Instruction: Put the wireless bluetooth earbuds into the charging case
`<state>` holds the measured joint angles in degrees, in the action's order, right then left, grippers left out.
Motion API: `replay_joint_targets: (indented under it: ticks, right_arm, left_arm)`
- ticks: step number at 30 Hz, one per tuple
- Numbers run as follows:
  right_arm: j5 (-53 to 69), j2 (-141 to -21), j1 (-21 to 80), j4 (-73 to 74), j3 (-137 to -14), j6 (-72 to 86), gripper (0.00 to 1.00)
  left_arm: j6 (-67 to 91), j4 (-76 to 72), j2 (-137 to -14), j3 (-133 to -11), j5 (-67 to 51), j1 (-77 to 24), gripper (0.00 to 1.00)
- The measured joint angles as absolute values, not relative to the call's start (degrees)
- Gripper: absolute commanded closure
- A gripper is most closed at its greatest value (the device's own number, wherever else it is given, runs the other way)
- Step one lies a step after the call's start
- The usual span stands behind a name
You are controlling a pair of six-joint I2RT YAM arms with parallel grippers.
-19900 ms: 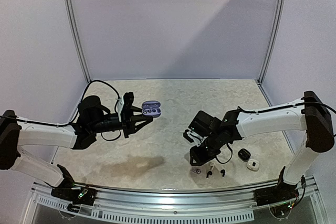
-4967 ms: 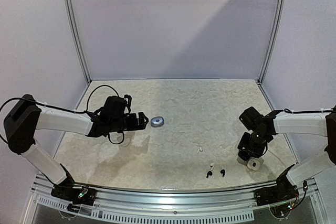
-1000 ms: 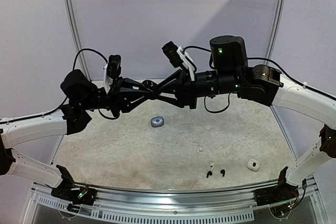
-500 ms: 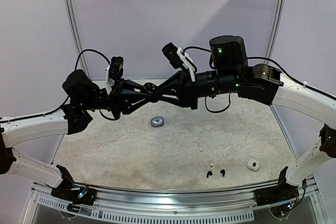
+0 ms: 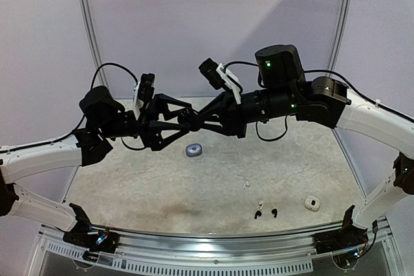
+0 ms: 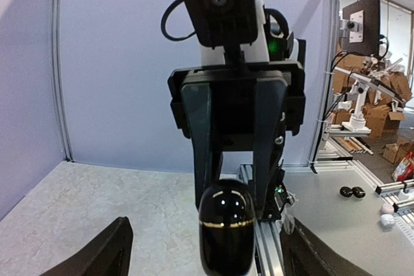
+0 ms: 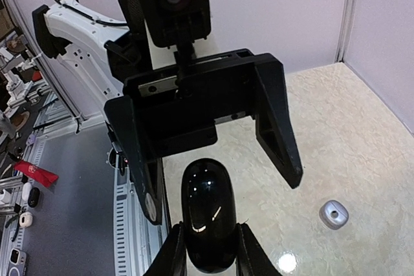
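Two arms meet in mid-air in the top view. The right gripper (image 5: pixel 196 117) pinches a black charging case (image 5: pixel 189 115), and the left gripper (image 5: pixel 183 119) hangs around it with jaws spread. The earbuds (image 5: pixel 274 212) lie far below on the table (image 5: pixel 129 185), near its front edge, with a grey case (image 5: pixel 193 150) and a white case (image 5: pixel 312 203) set apart from them.

Left wrist view: the glossy case, closed along its gold seam, sits between the right fingers (image 6: pixel 200 137).

Right wrist view: the same pinch, taken at the case's near end.

The earbuds look light, smooth and likely to skid. Each is best taken across its body with the fingertips.
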<state>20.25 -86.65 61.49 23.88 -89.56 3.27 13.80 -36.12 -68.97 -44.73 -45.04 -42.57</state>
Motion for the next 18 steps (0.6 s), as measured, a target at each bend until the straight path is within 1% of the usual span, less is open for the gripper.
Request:
replay_joint_targets:
  ticks: [4,9,12,15,18]
  right_arm:
    - [17.4,-86.7,61.5,30.7,-93.4,1.8,1.00]
    - [13.5,-88.2,62.2,39.1,-101.2,-3.3,1.00]
    - [12.3,-90.6,62.7,42.7,-104.5,-6.3,1.00]
    - [11.9,-92.7,62.9,44.9,-105.6,-8.1,1.00]
    - [11.5,-94.3,63.1,46.6,-105.6,-9.2,1.00]
  left_arm:
    - [4.9,-26.5,-66.8,-44.8,-45.5,-42.2,0.21]
    - [-6.9,-13.3,-65.5,-45.9,-47.1,-42.1,0.25]
    - [-10.1,-9.9,-65.5,-46.3,-47.5,-42.1,0.28]
    - [-11.9,-7.7,-65.3,-46.3,-47.8,-42.1,0.29]
    - [-13.1,-6.7,-64.8,-46.3,-47.8,-42.1,0.37]
